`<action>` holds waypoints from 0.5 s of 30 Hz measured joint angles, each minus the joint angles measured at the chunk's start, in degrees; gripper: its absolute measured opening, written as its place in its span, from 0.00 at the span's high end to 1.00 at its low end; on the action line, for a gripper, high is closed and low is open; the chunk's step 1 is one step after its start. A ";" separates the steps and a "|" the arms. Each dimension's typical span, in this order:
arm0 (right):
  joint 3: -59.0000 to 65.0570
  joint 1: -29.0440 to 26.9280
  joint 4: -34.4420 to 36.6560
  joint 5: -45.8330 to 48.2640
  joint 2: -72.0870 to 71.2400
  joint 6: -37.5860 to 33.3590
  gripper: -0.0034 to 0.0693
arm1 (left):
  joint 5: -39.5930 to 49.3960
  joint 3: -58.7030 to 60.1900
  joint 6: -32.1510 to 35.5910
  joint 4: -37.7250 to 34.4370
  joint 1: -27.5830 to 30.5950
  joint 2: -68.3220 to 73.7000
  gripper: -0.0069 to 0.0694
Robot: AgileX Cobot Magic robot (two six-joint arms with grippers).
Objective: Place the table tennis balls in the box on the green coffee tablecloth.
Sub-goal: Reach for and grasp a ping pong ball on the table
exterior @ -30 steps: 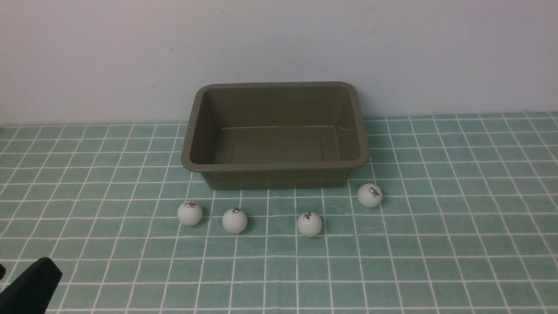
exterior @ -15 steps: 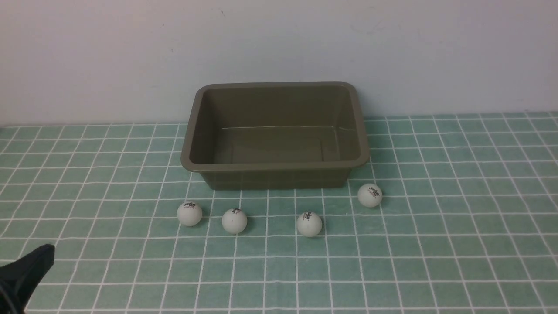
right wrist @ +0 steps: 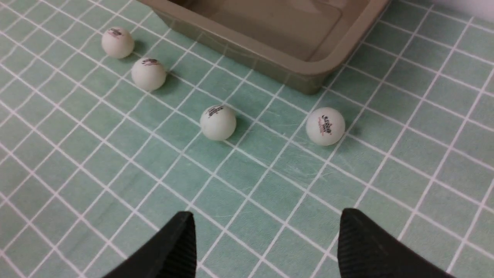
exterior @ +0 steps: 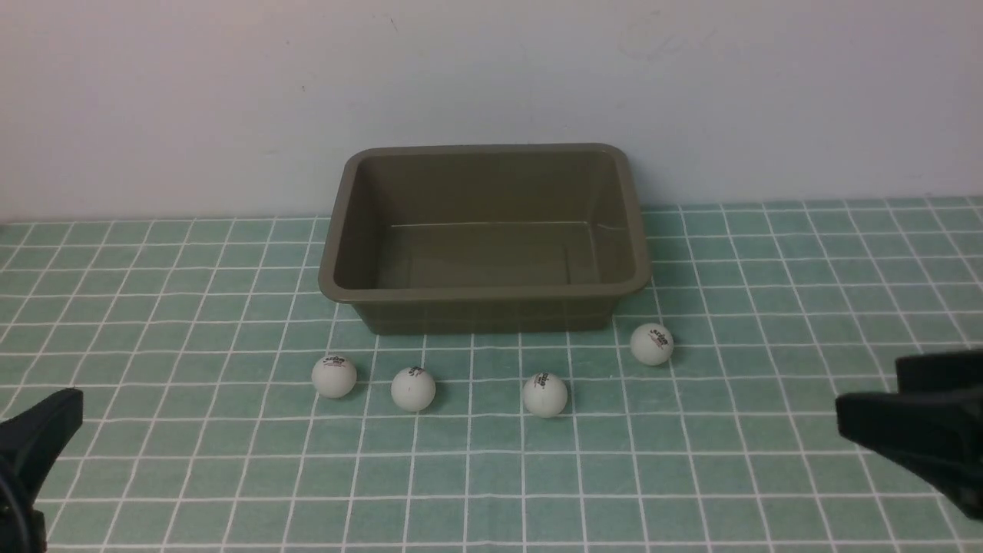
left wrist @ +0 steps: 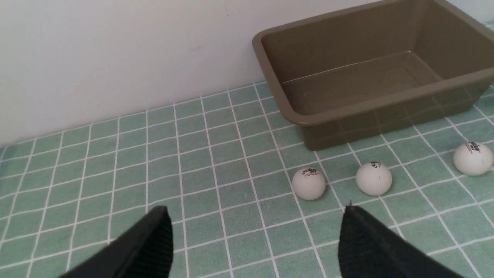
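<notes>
Several white table tennis balls lie in a row on the green coffee tablecloth [exterior: 737,476] in front of the empty olive-brown box [exterior: 484,293]. From left to right they are one ball [exterior: 334,376], a second [exterior: 413,389], a third [exterior: 545,395] and the rightmost ball [exterior: 652,343]. My left gripper [left wrist: 254,216] is open and empty, short of the left balls [left wrist: 308,183]. It shows at the lower left of the front view [exterior: 46,430]. My right gripper [right wrist: 266,220] is open and empty, short of the rightmost ball [right wrist: 325,126]. It enters the front view at the lower right [exterior: 868,392].
A plain white wall [exterior: 491,77] stands right behind the box. The checked cloth covers the whole table surface in view.
My left gripper has moved up and a little forward at the lower left. My right gripper has come into the front view at the lower right. The balls and box have not moved.
</notes>
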 joint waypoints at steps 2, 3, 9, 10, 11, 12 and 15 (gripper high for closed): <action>-3.17 0.00 -0.96 0.00 3.93 -0.05 0.34 | -0.13 0.00 0.37 0.00 0.00 0.00 0.23; -4.56 0.00 -1.43 0.00 5.39 -0.25 0.34 | -0.17 0.00 0.45 0.00 0.00 0.00 0.23; -9.37 0.00 -1.90 -0.06 15.46 -2.68 0.34 | -1.13 0.00 2.43 -0.09 0.00 0.00 0.23; -9.71 0.00 -1.83 -0.11 16.99 -2.91 0.34 | -1.18 0.00 2.63 -0.09 0.00 0.00 0.23; -10.00 0.00 -1.73 -0.11 18.80 -3.19 0.34 | -1.18 0.00 2.78 -0.13 0.00 0.00 0.23; -10.19 0.00 -1.57 -0.11 20.88 -4.05 0.34 | -1.24 0.00 2.78 -0.13 0.00 0.00 0.23; -10.89 0.00 0.26 -0.24 25.30 -6.86 0.34 | -1.24 0.00 2.78 -0.13 0.00 0.00 0.23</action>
